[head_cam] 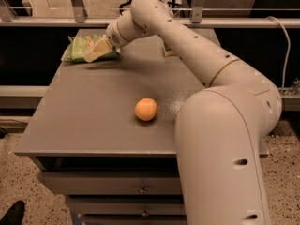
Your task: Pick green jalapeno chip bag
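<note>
gripper at far left corner of grey table, tip low over right end of green jalapeno chip bag. on my feed it overlaps bag; contact i cannot confirm. whether grip is spread or closed, i cannot tell. bag lies flat at table's back left edge. arm reaches across from right foreground. orange ball sits near table middle, well apart from bag. drawers below tabletop.

One high view looks down across the table from behind the arm. The gripper lies far left
</note>
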Robot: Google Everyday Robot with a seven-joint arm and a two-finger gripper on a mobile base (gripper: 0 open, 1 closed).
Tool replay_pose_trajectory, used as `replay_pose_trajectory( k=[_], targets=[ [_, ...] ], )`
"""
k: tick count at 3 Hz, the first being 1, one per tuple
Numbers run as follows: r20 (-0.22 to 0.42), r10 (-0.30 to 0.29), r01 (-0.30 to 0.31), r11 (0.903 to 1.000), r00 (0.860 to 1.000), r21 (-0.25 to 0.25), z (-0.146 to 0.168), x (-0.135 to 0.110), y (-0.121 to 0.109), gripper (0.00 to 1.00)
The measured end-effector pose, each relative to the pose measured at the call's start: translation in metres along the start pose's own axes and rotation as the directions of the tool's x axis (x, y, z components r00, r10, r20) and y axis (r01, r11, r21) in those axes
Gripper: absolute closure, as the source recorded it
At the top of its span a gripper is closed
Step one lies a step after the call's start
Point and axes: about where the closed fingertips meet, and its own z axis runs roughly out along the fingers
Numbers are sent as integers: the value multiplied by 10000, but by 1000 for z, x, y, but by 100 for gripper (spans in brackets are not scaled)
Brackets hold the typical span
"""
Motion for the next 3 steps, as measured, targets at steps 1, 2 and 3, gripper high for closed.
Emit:
replay_pose_trajectory(
  k=[1,2,3],
  targets=[
    [171,236,-236,9997,9996,2,14,1,-2,25],
    [505,187,-200,9994,9986,266,3,-2,-10,56],
    [822,13,-55,9987,9966,504,-13,-7,-15,80]
  ],
)
